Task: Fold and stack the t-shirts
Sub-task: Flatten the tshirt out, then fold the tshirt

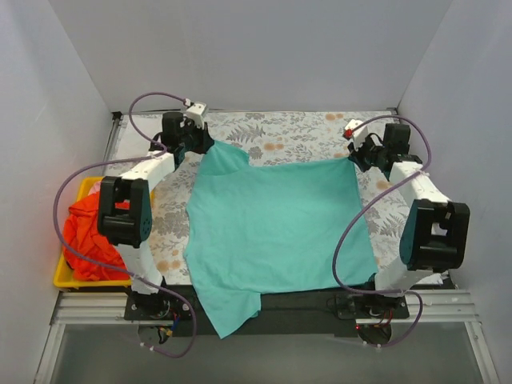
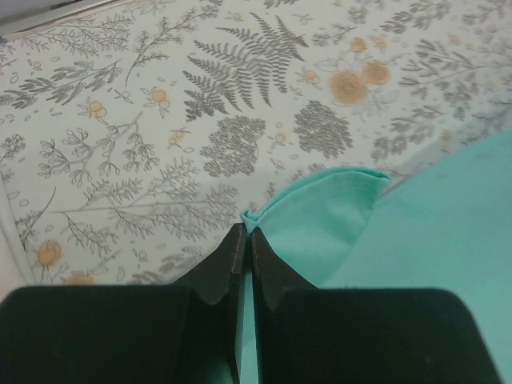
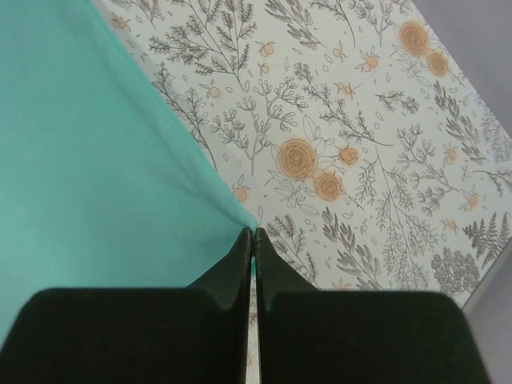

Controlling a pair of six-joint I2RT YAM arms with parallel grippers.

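The teal-green t-shirt [image 1: 276, 232] is held up by its far edge over the cloth-covered counter [image 1: 296, 132], one near corner drooping past the counter's edge. The left end effector [image 2: 246, 238] is pinched tight on the shirt's far-left corner and the right end effector [image 3: 254, 238] on its far-right corner, probably to draw the far edge taut and even for a fold. Left of the shirt, an orange-red t-shirt [image 1: 88, 232] sits bunched in the yellow tray [image 1: 68, 280].

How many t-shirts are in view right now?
4: a teal shirt held up by the grippers, a folded white shirt at the far left, and an orange and a pink shirt in the yellow tray at left. Others may be hidden beneath them.
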